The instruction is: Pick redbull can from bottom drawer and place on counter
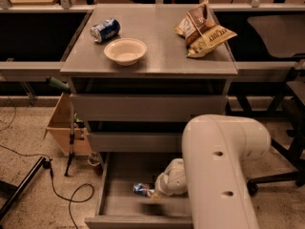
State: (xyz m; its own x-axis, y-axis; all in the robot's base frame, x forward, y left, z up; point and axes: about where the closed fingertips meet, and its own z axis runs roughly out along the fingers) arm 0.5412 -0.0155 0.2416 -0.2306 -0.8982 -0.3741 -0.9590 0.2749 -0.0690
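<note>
The bottom drawer stands pulled out, so its tray is open from above; the two drawers over it are shut. The white arm bends down into the tray, and the gripper sits low near the middle. The redbull can is held above the tray floor at the gripper's nine o'clock. The gripper is clenched on the can.

The counter is flat grey metal. It carries a wider blue can at eleven o'clock, a white bowl just beside that, and a crisp bag at one o'clock. The six o'clock edge looks bare, a fair landing spot.

The floor is speckled. A cardboard box stands at the cabinet's nine o'clock, a black cable trails below it, and a chair stands at three o'clock.
</note>
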